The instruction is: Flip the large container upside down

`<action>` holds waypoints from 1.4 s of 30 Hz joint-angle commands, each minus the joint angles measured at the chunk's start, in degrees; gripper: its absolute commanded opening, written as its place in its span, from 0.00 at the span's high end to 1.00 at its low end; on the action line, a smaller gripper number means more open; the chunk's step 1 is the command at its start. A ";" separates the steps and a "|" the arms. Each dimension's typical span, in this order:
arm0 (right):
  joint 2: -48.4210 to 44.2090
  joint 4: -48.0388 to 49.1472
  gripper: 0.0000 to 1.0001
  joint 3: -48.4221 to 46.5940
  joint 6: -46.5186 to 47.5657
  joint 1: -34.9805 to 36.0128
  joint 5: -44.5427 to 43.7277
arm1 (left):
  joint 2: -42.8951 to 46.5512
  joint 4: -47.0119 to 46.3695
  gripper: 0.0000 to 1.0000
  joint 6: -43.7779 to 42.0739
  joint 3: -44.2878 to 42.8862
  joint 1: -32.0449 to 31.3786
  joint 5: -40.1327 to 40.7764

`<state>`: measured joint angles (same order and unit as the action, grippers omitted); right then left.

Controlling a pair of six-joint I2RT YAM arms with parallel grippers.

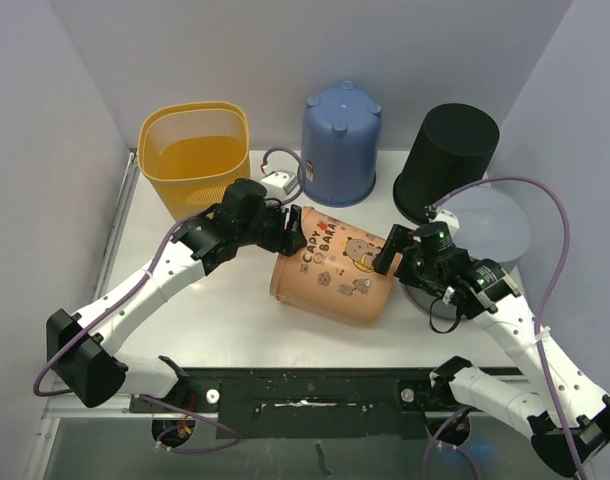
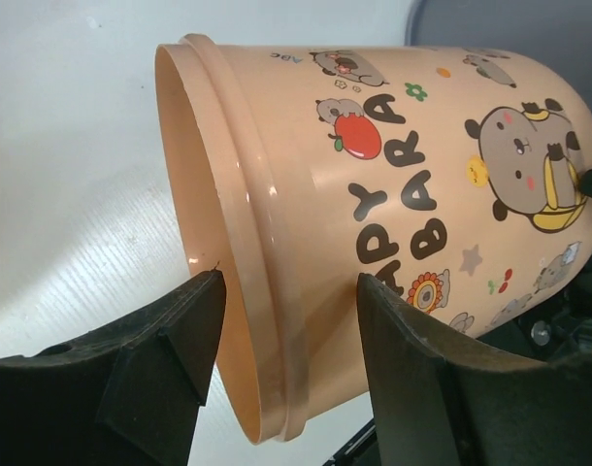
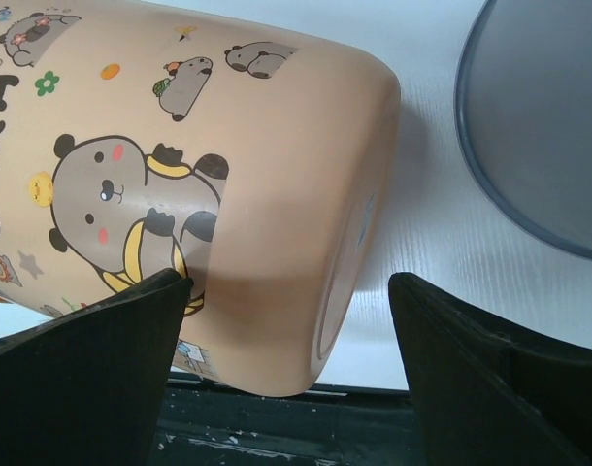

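The large container [image 1: 333,272] is a peach bucket with cartoon capybaras. It lies on its side on the white table, mouth to the left and base to the right. My left gripper [image 1: 288,228] is open and straddles the upper rim [image 2: 240,291], one finger inside the mouth and one outside the wall, with a gap on each side. My right gripper [image 1: 397,250] is open around the base end [image 3: 306,291]. Its left finger rests by the container's side, and its right finger stands clear of the flat bottom.
A yellow mesh basket [image 1: 197,155] stands upright at the back left. A blue bucket [image 1: 339,143] and a black bin [image 1: 446,162] stand upside down at the back. A grey round bucket stands upside down at the right, close to my right arm. The black front rail [image 1: 315,392] is near.
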<state>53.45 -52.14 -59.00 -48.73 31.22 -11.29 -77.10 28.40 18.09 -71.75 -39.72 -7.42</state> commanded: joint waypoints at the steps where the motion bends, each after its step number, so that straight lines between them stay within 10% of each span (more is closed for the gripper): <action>1: -1.19 1.84 0.13 1.26 -1.23 0.51 0.13 | -0.31 1.55 0.44 -2.53 -3.28 -1.36 3.37; 12: -0.09 1.86 0.13 1.29 -1.02 0.46 -1.11 | 0.92 3.43 0.37 -4.72 -5.84 -5.45 12.10; 27: -1.02 4.02 0.11 3.30 -2.99 0.51 1.66 | 0.33 4.00 0.73 -2.62 -2.45 -5.45 15.34; 32: -2.34 9.31 0.11 7.04 -5.83 0.55 6.15 | 0.48 4.17 0.98 -2.77 -2.09 -5.45 16.14; 42: -2.02 16.24 0.11 10.23 -5.99 0.61 10.15 | 0.09 1.64 1.00 -1.56 1.51 -5.36 14.50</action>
<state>49.89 -39.92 -50.02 -54.89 31.20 -5.19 -76.73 30.76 15.92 -72.64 -44.95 8.67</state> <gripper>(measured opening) 0.894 0.252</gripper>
